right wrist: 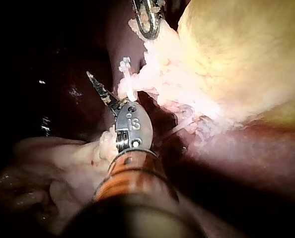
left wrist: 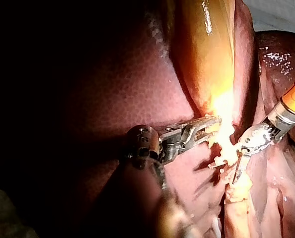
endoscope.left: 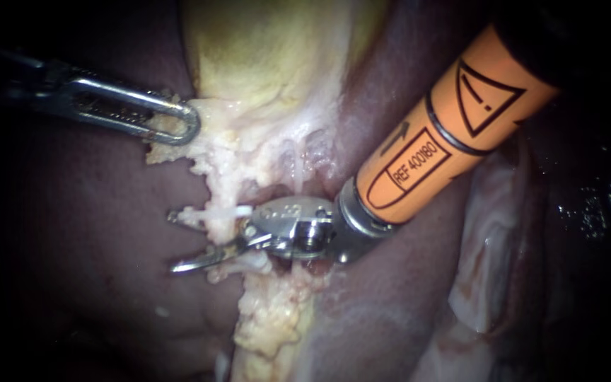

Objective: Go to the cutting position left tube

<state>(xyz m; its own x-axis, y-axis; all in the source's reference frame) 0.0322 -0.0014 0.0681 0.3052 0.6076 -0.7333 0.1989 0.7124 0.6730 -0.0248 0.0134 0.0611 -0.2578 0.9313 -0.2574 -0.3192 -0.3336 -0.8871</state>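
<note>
Jaws wide astride the pale tube point(endoscope.left: 219, 230)
Right instrument point(endoscope.left: 172, 240) brackets it from the right; left instrument point(endoscope.left: 187, 126), far left, clamps pale tissue point(endoscope.left: 213, 152) at the gallbladder's point(endoscope.left: 263, 56) edge.

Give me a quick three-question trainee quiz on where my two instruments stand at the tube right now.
1. True or false: the right instrument has its jaws open, with the pale tube between them.
2. What is the left instrument shut on? A the tube; B pale tissue; C nothing.
3. Name the yellowish organ above that tissue in the endoscope view.
Key: 1 true; 2 B; 3 gallbladder.
</note>
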